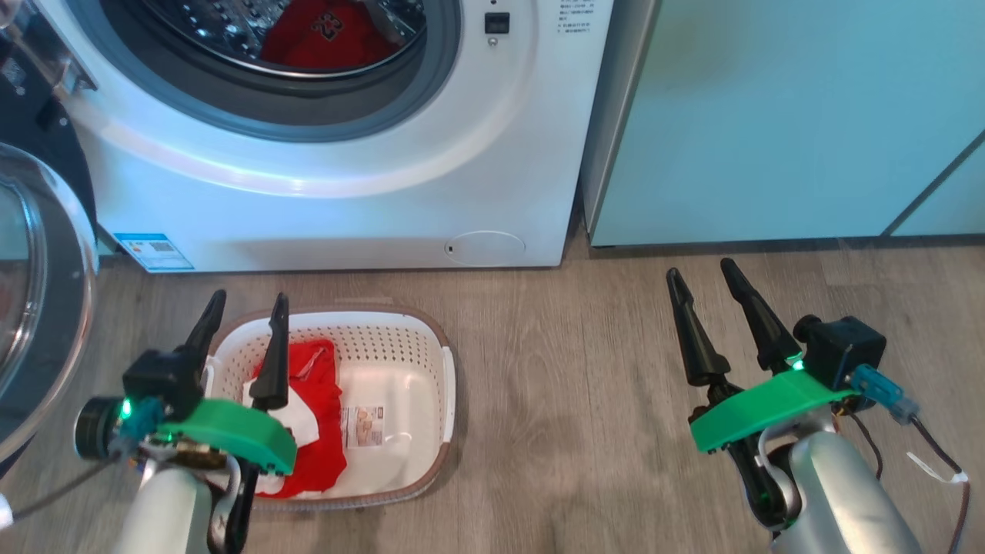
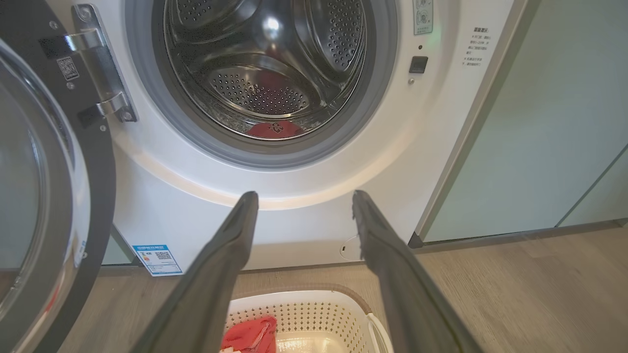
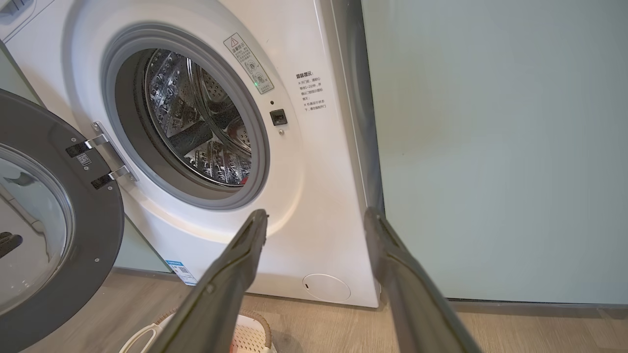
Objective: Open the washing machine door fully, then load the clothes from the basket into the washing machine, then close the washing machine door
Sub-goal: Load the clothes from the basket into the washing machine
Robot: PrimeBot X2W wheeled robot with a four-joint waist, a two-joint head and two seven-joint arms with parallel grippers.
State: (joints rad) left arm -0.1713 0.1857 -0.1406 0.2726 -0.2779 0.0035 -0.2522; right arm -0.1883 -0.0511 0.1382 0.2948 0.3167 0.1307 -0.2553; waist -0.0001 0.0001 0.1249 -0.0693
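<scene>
Washing machine door (image 1: 54, 323), far left, swung wide open; left tool (image 1: 250, 295), fingers spread, empty, above the basket (image 1: 385, 338); basket on the floor (image 1: 554, 385) before the washing machine (image 1: 346, 208), holding red clothes (image 1: 323, 450); another red garment (image 1: 323, 35) in the drum (image 1: 200, 23); right tool (image 1: 700, 268), spread, empty, above the floor near the teal cabinet (image 1: 769, 115).

A smooth, flat-fronted pale teal cabinet (image 1: 769, 115) stands on a grey-brown wood-plank floor (image 1: 554, 369) that spreads out in front of the cabinet, with a thin dark seam (image 1: 935, 182) slanting across the cabinet's right part and a narrow shadowed gap (image 1: 769, 245) along its bottom edge.
</scene>
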